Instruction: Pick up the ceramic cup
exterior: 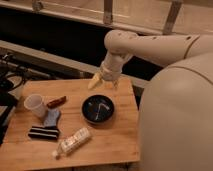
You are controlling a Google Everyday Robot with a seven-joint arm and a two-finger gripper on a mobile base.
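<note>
The ceramic cup (36,106) is small, plain and white, and stands upright near the left edge of the wooden table (120,147). My gripper (104,83) hangs over the table's far edge, above and behind the black bowl (98,109) and well to the right of the cup. Its pale yellow fingers (94,82) point down, apart and empty.
A brown bar (56,102) lies right of the cup. A blue packet (51,118) and a black-and-white striped item (43,132) lie in front of it. A clear bottle (72,141) lies on its side near the front. My white body (175,120) fills the right. Dark equipment (6,85) stands left.
</note>
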